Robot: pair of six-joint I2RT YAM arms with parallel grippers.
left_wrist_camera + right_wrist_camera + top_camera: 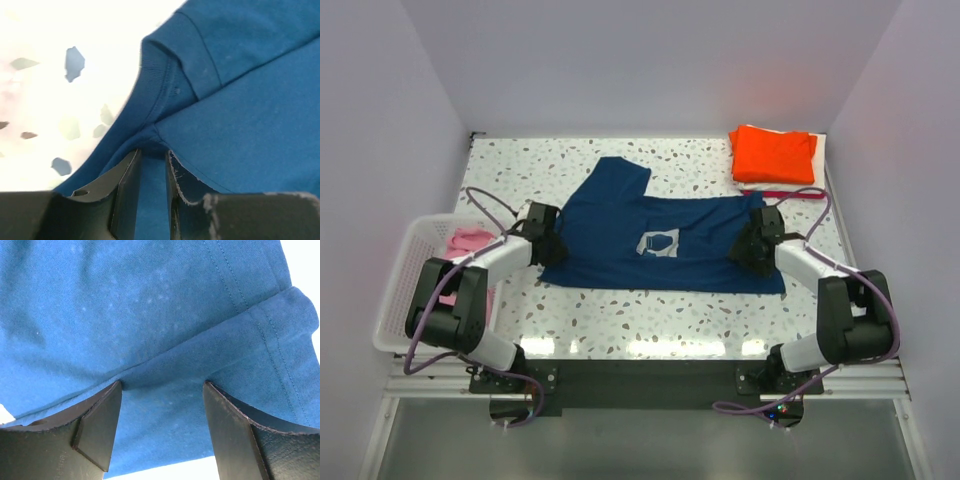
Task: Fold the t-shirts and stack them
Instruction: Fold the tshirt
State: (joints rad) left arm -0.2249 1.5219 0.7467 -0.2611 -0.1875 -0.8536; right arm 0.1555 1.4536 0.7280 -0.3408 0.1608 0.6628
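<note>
Pinching the navy t-shirt [620,245] near its collar, the left gripper [152,157] is closed narrowly on cloth. The right gripper [162,390] straddles a fold near the hem, jaws wide; it should clamp before both lift.

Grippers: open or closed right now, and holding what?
Left gripper: closed on the navy t-shirt near its collar.
Right gripper: open, jaws astride a fold near the same shirt's hem, not gripping.

Navy t-shirt [660,240] lies spread centrally; orange t-shirt [772,153] sits folded far right.

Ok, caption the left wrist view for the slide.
Left gripper closed on a fold of the navy t-shirt beside its ribbed collar, speckled table beyond.
</note>
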